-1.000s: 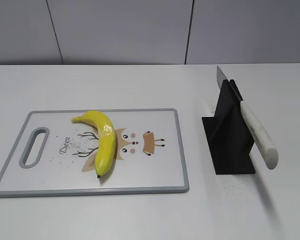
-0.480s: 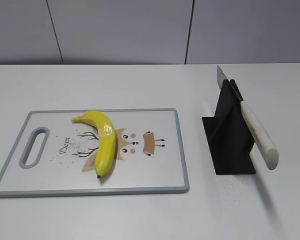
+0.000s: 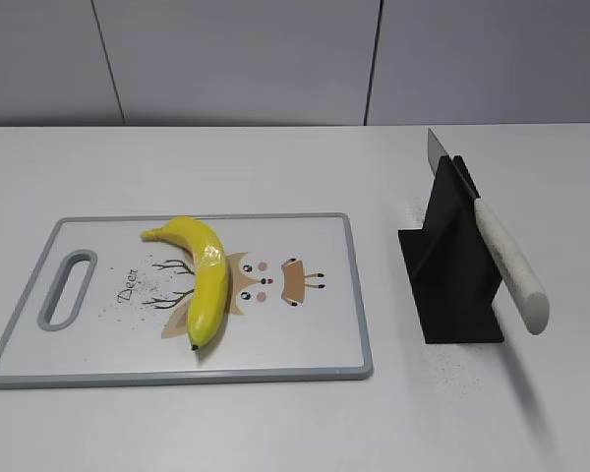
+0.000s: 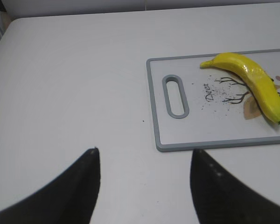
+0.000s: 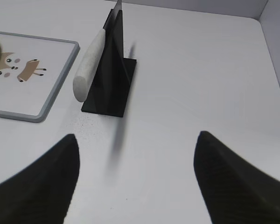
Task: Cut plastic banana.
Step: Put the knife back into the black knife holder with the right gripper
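Observation:
The yellow plastic banana lies whole on a white cutting board with a grey rim and a deer drawing; it also shows in the left wrist view. A knife with a white handle rests in a black stand, handle pointing toward the front; it shows in the right wrist view too. My left gripper is open and empty over bare table, left of the board's handle end. My right gripper is open and empty, in front of the stand. Neither gripper shows in the exterior view.
The board has a handle slot at its left end. The table is white, with grey wall panels behind. In the right wrist view a wall runs along the table's right edge.

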